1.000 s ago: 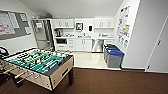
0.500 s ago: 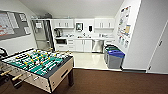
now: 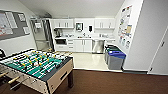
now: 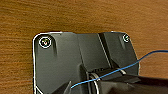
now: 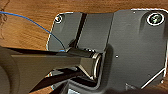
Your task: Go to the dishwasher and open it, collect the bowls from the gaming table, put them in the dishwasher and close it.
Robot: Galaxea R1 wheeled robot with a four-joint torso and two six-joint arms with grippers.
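Far across the room, the dishwasher (image 3: 98, 46) stands shut under the counter (image 3: 85, 38).

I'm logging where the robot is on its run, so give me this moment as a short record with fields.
place: kitchenette seen from the carpeted room
dishwasher: steel front, under the far counter, door shut
football table: green field, near left of the head view
bins: blue-lidded, by the right wall
floor: brown carpet near, pale floor beyond
bowls: none made out
grippers: fingers cannot be told
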